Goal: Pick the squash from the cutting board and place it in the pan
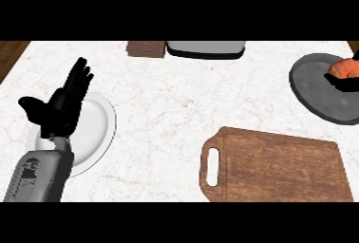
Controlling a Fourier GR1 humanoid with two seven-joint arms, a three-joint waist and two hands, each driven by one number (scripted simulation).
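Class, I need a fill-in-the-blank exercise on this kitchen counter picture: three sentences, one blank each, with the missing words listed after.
1. The orange squash is now over the grey ____, at the right edge.
2. The wooden cutting board has nothing on it; its handle slot faces the view's ____.
3. The open left hand shows above a white ____.

Missing words: pan; left; plate

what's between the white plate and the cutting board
Nothing: in the head view only bare marble counter separates the white plate from the cutting board.
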